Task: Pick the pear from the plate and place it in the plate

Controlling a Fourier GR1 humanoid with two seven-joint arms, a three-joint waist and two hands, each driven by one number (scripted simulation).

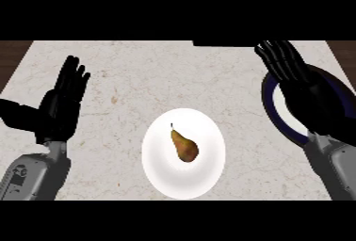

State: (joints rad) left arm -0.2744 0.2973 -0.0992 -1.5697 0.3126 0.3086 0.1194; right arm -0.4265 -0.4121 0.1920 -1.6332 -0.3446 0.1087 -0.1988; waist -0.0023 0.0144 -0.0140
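A brown-yellow pear lies on a white plate in the middle of the counter, its stem pointing up and away. A second plate with a dark blue rim and white ring inside it sits at the right, largely hidden by my right hand, which is held open above it with straight fingers. At the left my left hand rests open, fingers up. Neither hand touches the pear.
The counter top is pale marble. A dark wooden edge shows at the far left and far right. A dark strip lies along the counter's back edge at the upper right.
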